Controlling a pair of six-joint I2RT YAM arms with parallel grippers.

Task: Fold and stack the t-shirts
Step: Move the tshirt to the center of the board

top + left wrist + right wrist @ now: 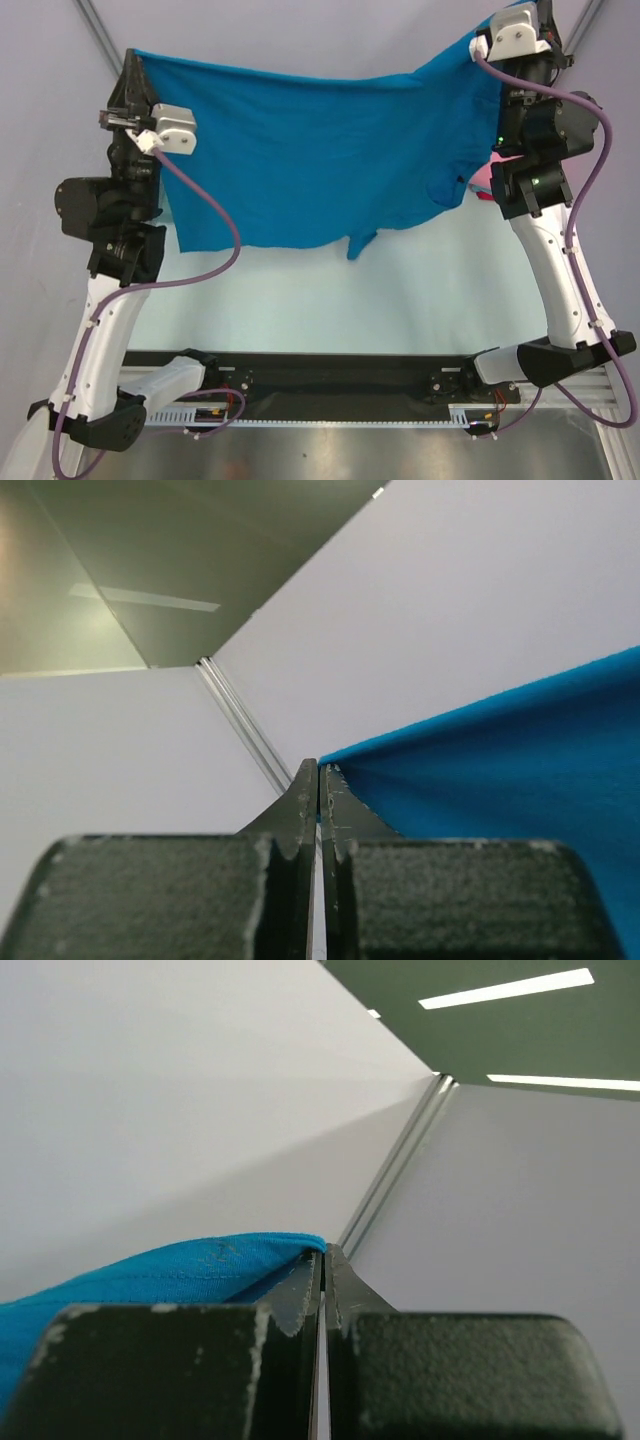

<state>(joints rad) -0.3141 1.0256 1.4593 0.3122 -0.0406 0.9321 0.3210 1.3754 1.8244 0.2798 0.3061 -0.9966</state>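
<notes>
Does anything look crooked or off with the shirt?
The blue t-shirt hangs askew: its top edge sags between the left gripper and right gripper, and a bunched flap dangles below its lower edge.

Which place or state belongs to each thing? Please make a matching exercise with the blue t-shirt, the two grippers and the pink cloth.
Things:
1. blue t-shirt
2. left gripper
3. right gripper
4. pink cloth

Places or states:
A. shut on the shirt's corner at the right of the top view
B. peeks out by the shirt's right edge, mostly hidden
C. held up, spread wide between the two grippers
D. shut on the shirt's corner at the left of the top view

Pairs: 1-C; 2-D; 3-A; 4-B
</notes>
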